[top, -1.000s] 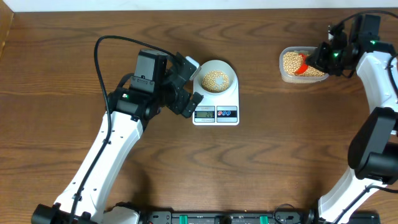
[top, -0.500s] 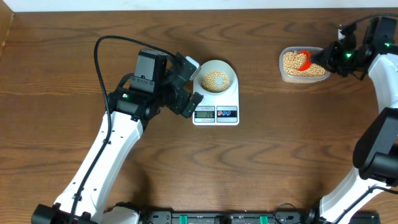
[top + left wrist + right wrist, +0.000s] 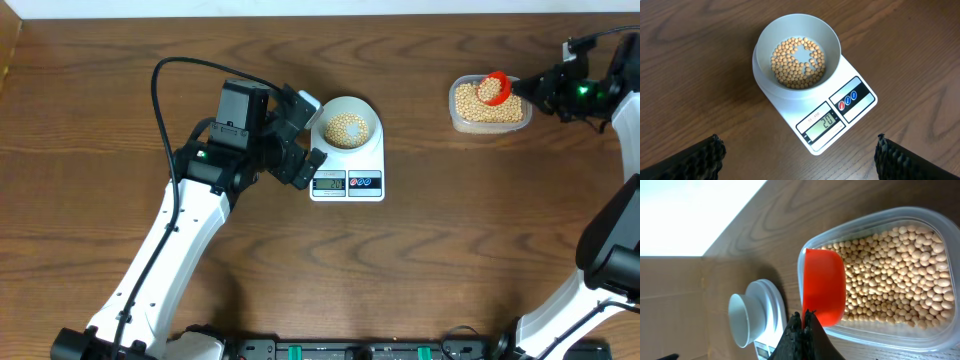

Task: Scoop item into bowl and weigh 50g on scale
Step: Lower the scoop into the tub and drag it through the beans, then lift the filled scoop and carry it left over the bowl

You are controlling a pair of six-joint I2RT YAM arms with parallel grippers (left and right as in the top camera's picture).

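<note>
The soybeans lie in 2 batches, each too many to count. 1 thin layer point(image 3: 797, 62) covers the bottom of the 1 pale bowl point(image 3: 805, 26), with a bare patch in its middle. The bowl stands on the far part of the 1 white scale point(image 3: 860, 112), near the middle of the wooden surface point(image 3: 120, 60). The scale's display point(image 3: 822, 121) reads 20, beside 3 round buttons, 1 red and 2 blue.

The second, deeper batch point(image 3: 890, 275) fills 1 clear plastic tub point(image 3: 920, 217) towards the far right corner, well apart from the scale.

1 red scoop point(image 3: 493, 86) sits over the tub's far part, and the overhead view shows beans in it. The right wrist view shows only its underside. The right gripper point(image 3: 803, 317) has its jaws clamped tight on the scoop's handle, which is hidden between them.

The left gripper point(image 3: 306, 136) stands at the scale's left edge, jaws spread wide and holding nothing. The left wrist view cuts its fingertips point(image 3: 695, 160) off at the bottom corners.
</note>
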